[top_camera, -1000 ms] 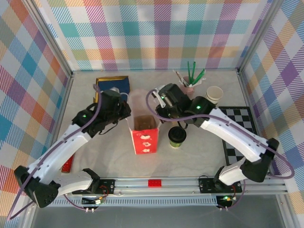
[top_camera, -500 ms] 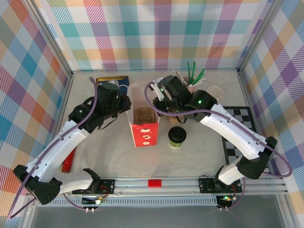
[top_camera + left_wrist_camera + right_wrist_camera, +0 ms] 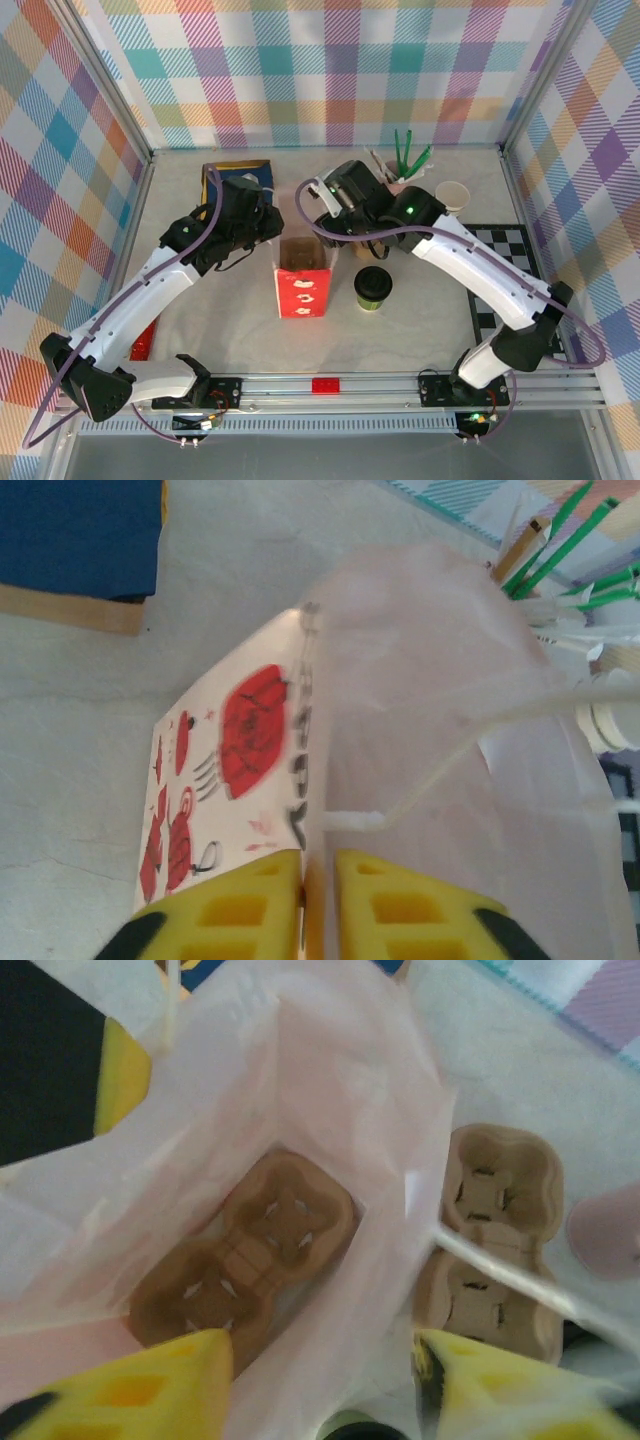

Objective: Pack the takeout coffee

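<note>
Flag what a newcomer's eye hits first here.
The red-printed bag stands open mid-table, with the left hand slightly open around one rim and the open right hand straddling the opposite wall. A brown cup carrier lies at its bottom. The takeout coffee, olive with a black lid, sits on the table just right of the bag.

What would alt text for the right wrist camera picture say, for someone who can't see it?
Looking down into an open bag with a brown cardboard cup carrier at its bottom. A second carrier lies outside to its right, and the pincer's yellow fingertips stand apart at the lower edge.
</note>
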Action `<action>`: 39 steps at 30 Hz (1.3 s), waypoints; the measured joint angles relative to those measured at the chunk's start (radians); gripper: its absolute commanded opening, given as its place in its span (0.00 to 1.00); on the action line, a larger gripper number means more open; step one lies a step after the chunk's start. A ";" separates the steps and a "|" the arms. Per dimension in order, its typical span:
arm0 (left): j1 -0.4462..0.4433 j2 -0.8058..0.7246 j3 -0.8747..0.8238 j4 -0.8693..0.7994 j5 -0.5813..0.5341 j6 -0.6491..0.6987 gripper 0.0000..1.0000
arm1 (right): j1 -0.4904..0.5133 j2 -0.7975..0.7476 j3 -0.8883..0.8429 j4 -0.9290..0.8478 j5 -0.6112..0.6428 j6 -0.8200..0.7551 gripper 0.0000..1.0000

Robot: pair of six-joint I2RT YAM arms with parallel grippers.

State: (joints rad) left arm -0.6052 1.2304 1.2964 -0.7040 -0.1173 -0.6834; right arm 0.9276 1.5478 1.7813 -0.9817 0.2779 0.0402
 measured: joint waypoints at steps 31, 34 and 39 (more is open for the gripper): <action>0.035 -0.185 0.133 -0.197 -0.101 0.087 0.85 | 0.107 0.389 0.684 -0.627 -0.111 -0.052 0.99; 0.076 -0.183 0.128 -0.208 -0.084 0.098 0.86 | 0.107 0.391 0.711 -0.627 -0.103 -0.049 0.99; 0.118 -0.184 0.121 -0.211 -0.055 0.108 0.88 | 0.107 0.333 0.730 -0.626 -0.081 -0.044 0.99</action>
State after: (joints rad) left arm -0.4870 1.0466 1.4178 -0.9146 -0.1722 -0.5751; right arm 1.0344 1.8805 2.5114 -1.6081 0.1970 -0.0040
